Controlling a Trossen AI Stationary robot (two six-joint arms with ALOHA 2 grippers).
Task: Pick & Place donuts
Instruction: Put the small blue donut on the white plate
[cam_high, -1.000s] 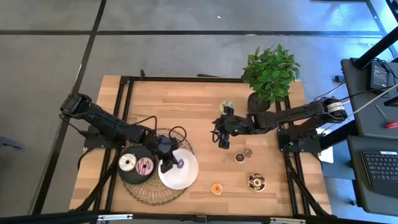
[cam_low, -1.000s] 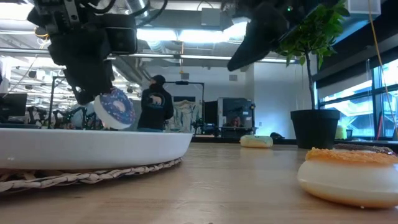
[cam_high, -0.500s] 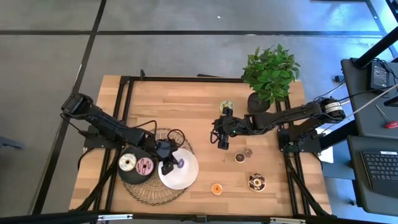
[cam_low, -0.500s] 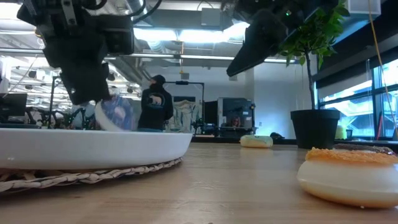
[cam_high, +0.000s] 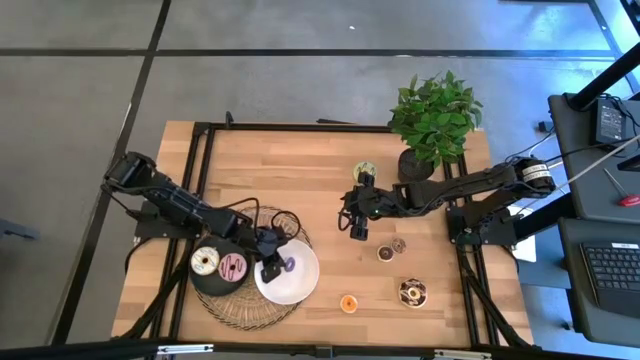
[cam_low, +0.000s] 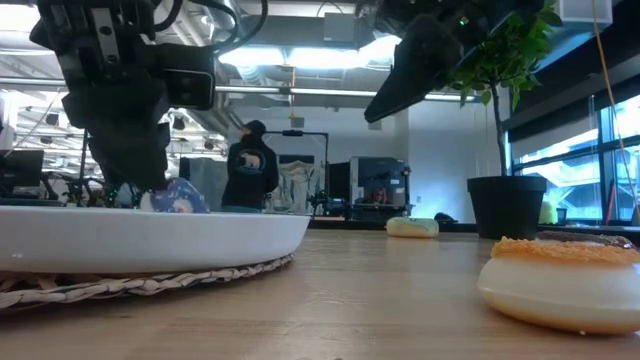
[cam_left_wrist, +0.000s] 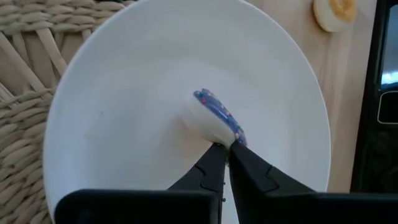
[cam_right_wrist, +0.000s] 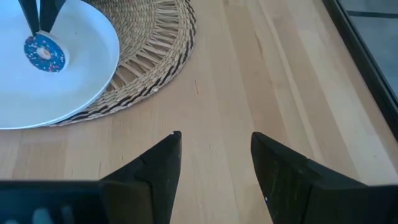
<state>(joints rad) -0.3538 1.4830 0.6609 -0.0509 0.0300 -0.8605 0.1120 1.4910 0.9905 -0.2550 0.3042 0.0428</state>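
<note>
A white plate (cam_left_wrist: 124, 93) is seen filling most of the left wrist view, and everything else is placed relative to it. A purple-iced donut (cam_left_wrist: 214, 118) with coloured sprinkles is held on edge near the plate's middle, its pale underside turned toward the plate's bare face and its lower edge at or just above the plate surface. The donut's rim is pinched by the left end effector (cam_left_wrist: 225, 148), whose two dark fingers (cam_left_wrist: 208, 168) are drawn close together. A woven mat (cam_left_wrist: 25, 56) is seen under the plate, showing past its rim. Beyond the plate's far rim, on the wooden tabletop (cam_left_wrist: 348, 93), an orange-iced donut (cam_left_wrist: 334, 12) lies flat, well apart from the plate.
</note>
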